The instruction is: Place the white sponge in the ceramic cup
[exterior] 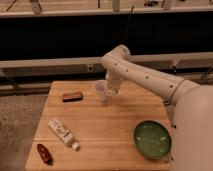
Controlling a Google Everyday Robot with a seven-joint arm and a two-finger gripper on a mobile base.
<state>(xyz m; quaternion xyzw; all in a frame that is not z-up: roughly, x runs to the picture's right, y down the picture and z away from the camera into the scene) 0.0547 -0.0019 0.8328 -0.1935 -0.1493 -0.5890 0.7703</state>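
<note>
The ceramic cup [101, 90] is small, plain and white. It stands upright at the back middle of the wooden table [105, 125]. My gripper [111, 91] hangs from the white arm just to the right of the cup, close to its rim and side. The white sponge does not show anywhere on the table. It may be hidden at the gripper or behind the arm.
A brown flat packet [72, 96] lies left of the cup. A white labelled bottle [63, 133] lies at the front left, with a dark red packet [45, 153] near the front left corner. A wide green bowl [152, 139] sits at the front right. A dark wall runs behind the table.
</note>
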